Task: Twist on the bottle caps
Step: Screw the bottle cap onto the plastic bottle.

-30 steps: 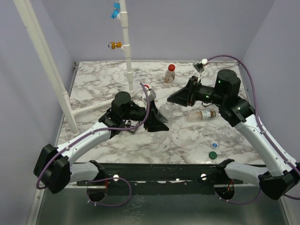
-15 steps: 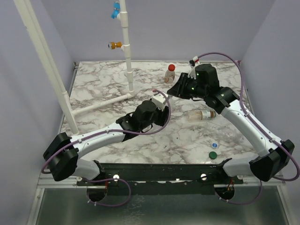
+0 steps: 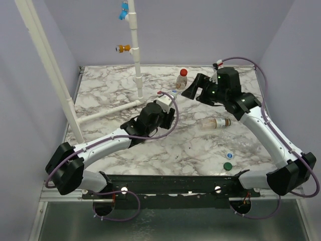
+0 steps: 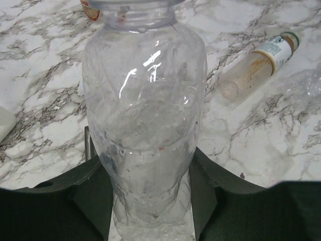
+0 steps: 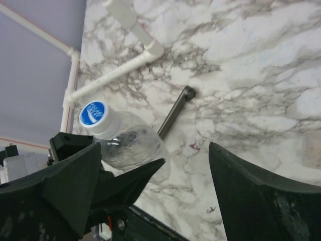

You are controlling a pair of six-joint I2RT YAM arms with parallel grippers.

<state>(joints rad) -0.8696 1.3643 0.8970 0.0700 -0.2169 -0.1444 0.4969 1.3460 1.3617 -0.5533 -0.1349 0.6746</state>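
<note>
Two claws: left gripper (image 4: 150,193) clamped low on clear bottle (image 4: 144,115); right gripper (image 3: 195,89) spread wide, empty.
Bottle spot: mid-table in left claw, white-blue cap (image 5: 94,114) on neck; tightness can't tell.
Handling: prob. thin, light, slick, crushable; take cap by rim.
Room: white pipe (image 3: 136,60) left, red-capped bottle (image 3: 182,79) just beside right claw.

We record the clear bottle (image 4: 145,125) cut off at both ends by the left wrist view's edges.
</note>
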